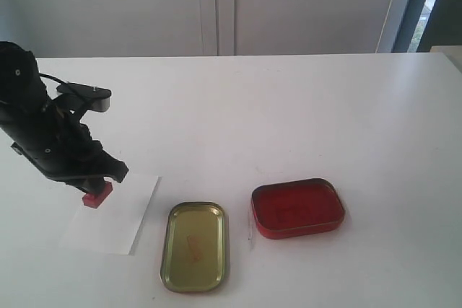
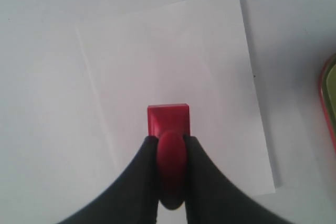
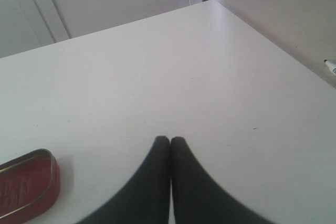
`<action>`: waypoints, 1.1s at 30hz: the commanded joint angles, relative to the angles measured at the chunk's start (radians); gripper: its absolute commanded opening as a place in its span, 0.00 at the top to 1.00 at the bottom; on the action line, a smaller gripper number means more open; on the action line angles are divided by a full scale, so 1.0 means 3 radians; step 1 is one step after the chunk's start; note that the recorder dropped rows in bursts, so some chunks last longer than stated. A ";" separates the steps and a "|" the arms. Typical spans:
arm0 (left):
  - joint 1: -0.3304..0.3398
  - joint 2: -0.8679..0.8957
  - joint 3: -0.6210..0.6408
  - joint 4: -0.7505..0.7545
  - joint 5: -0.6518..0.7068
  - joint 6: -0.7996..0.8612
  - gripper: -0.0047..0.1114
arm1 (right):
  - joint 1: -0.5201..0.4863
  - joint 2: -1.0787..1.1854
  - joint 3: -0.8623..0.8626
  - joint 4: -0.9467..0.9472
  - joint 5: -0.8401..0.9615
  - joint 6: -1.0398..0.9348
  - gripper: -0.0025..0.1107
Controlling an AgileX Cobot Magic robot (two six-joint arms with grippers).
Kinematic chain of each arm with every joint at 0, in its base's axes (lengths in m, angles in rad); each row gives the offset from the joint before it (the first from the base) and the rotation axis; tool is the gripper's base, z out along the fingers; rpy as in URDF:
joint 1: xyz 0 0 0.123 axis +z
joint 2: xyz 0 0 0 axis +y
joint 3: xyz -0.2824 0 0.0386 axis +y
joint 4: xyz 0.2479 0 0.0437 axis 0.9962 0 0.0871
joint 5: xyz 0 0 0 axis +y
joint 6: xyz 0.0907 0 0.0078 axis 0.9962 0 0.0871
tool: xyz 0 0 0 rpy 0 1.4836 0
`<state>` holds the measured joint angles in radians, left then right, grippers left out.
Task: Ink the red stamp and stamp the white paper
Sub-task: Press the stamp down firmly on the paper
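My left gripper (image 2: 170, 139) is shut on the knobbed handle of the red stamp (image 2: 168, 121). In the exterior view the red stamp (image 1: 97, 195) hangs from the left gripper (image 1: 101, 182) over the upper left part of the white paper (image 1: 115, 216), its square base at or just above the sheet. The white paper (image 2: 173, 66) shows no imprint around the stamp. My right gripper (image 3: 170, 140) is shut with nothing between its fingers, above bare table; it is out of the exterior view.
An open red ink tin (image 1: 297, 208) lies right of centre, its corner showing as the red tin (image 3: 23, 190) in the right wrist view. Its gold lid (image 1: 195, 245) lies between tin and paper. The white table (image 1: 289, 113) runs back to a wall.
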<state>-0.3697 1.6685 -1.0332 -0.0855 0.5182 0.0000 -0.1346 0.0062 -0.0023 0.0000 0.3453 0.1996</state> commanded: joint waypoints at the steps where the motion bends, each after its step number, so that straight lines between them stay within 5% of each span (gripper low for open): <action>1: -0.0015 -0.0009 0.0092 -0.0008 -0.0139 -0.0020 0.96 | -0.0015 -0.0021 0.0008 0.0000 -0.0009 -0.0001 0.98; 33: -0.0015 0.0177 0.0125 -0.0028 -0.0494 0.0000 0.96 | -0.0015 -0.0021 0.0008 0.0000 -0.0009 -0.0001 0.98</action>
<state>-0.3713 1.7291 -0.9993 -0.0855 0.3716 0.0000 -0.1346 0.0062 -0.0023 0.0000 0.3453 0.1996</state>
